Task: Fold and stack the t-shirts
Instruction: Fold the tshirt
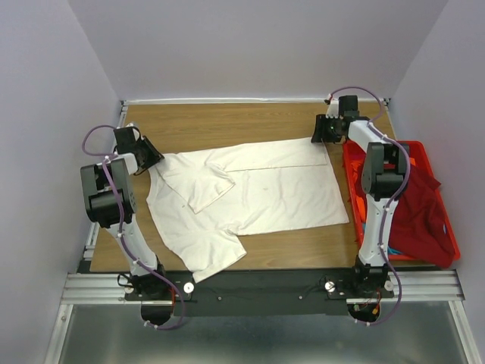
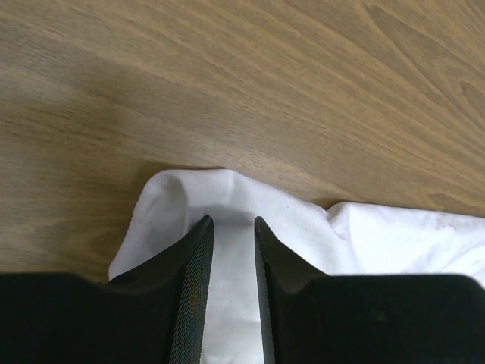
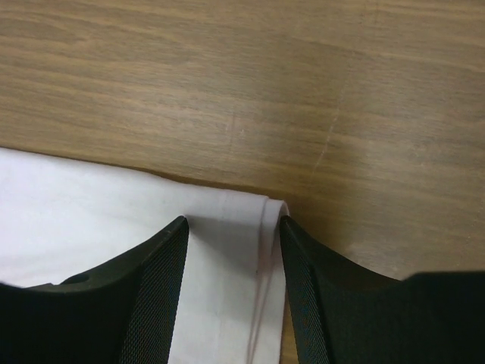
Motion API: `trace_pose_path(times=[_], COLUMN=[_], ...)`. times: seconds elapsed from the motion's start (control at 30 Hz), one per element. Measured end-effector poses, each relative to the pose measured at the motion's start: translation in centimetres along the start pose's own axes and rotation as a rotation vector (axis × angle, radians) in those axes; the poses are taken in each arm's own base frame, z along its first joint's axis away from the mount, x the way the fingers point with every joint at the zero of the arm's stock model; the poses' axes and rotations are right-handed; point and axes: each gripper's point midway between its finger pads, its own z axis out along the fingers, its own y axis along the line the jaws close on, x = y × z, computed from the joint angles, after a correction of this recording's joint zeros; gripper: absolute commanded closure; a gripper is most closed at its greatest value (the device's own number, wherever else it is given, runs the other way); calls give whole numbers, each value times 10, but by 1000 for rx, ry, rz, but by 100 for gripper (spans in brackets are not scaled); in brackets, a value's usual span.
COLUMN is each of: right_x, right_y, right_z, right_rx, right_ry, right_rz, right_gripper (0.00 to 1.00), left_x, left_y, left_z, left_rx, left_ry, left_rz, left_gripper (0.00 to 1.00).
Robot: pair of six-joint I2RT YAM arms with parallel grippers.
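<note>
A cream-white t-shirt [image 1: 258, 189] lies spread on the wooden table, with one sleeve folded in and its far edge folded over. My left gripper [image 1: 154, 155] is at the shirt's far left corner. In the left wrist view its jaws [image 2: 233, 220] stand a narrow gap apart, resting on bunched white cloth [image 2: 379, 235]. My right gripper [image 1: 320, 136] is at the far right corner. Its jaws [image 3: 233, 220] are open wider and straddle the hemmed corner [image 3: 76, 205]. A dark red t-shirt [image 1: 417, 212] hangs in the crate, with a sliver of teal cloth [image 1: 363, 231] beside it.
A rigid red plastic crate [image 1: 449, 224] stands at the table's right edge, next to the right arm. Bare wood [image 1: 227, 121] shows beyond the shirt up to the back wall. Grey walls close the table in on the left, back and right.
</note>
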Motion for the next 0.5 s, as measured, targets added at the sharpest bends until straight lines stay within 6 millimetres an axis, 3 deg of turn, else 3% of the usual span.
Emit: trace_pose_path(times=[0.17,0.33,0.4,0.5], right_x=[1,0,-1,-7], right_y=[-8,-11,-11,-11], right_z=[3,8,9,12], right_rx=[36,48,42,35], right_ry=[14,22,23,17], right_rz=[3,2,3,-1], right_gripper=[44,89,98,99], left_x=[-3,-4,-4,-6], left_y=[0,0,-1,-1], left_z=[3,4,4,6], left_rx=[1,-1,-3,-5], left_ry=[-1,3,7,11], left_rz=[0,-1,-3,-5], left_gripper=[64,65,66,70])
